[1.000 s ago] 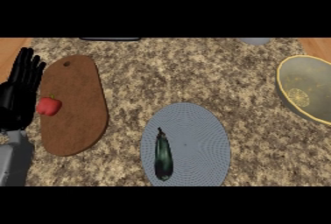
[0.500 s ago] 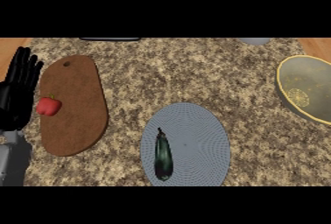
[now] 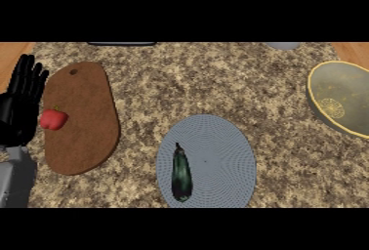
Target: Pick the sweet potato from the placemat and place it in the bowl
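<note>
On bench (image 3: 216,78): dark long vegetable (image 3: 181,173) lies on grey placemat (image 3: 223,161), left half. Bowl (image 3: 338,105) at right edge, well apart. Left robot hand (image 3: 18,110) at left edge, fingers straight & apart, holding nothing. Red pepper (image 3: 52,118) on brown board (image 3: 83,117) beside it.

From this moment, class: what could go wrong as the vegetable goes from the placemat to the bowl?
1. The bowl lies at the counter's right edge, partly out of view, so a release might land short.
2. Only the left robot hand shows, open at the far left, away from the dark vegetable on the placemat.
3. A red pepper on the cutting board lies nearer that hand.
</note>
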